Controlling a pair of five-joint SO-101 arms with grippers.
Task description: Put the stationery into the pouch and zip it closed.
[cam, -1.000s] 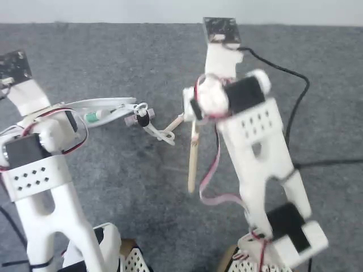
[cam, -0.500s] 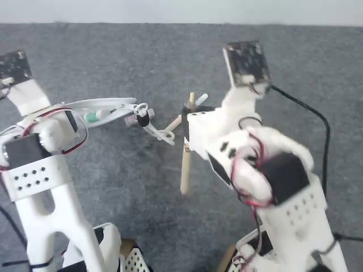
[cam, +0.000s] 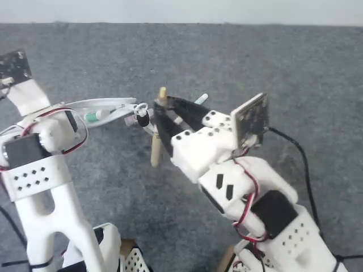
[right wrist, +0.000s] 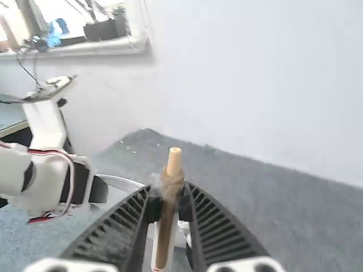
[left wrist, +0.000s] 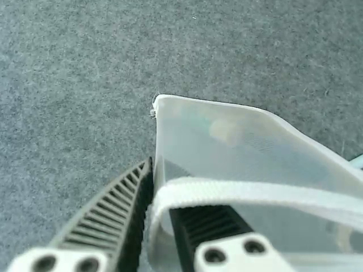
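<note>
A translucent white pouch (cam: pixel 108 110) is held up off the grey carpet at the left, with a green and white item inside it. My left gripper (left wrist: pixel 161 212) is shut on the pouch's (left wrist: pixel 244 153) zipper edge. A wooden pencil (cam: pixel 157 129) stands nearly upright, lifted off the carpet just right of the pouch's mouth. My right gripper (cam: pixel 161 116) is shut on it; in the right wrist view the pencil (right wrist: pixel 167 204) sits clamped between the black fingers (right wrist: pixel 125 221). A zipper pull with a black bead (cam: pixel 143 118) hangs at the pouch's mouth beside the pencil.
Grey carpet (cam: pixel 295 73) covers the table, with free room at the right and back. The left arm's white body (cam: pixel 39 170) stands at the front left. A black cable (cam: pixel 300 164) runs along the right arm. A pale item (cam: pixel 201 100) lies behind the right gripper.
The right arm has swung left and up, carrying the pencil from the middle of the carpet to the pouch's mouth and tipping it nearly upright. The left arm and pouch have stayed put.
</note>
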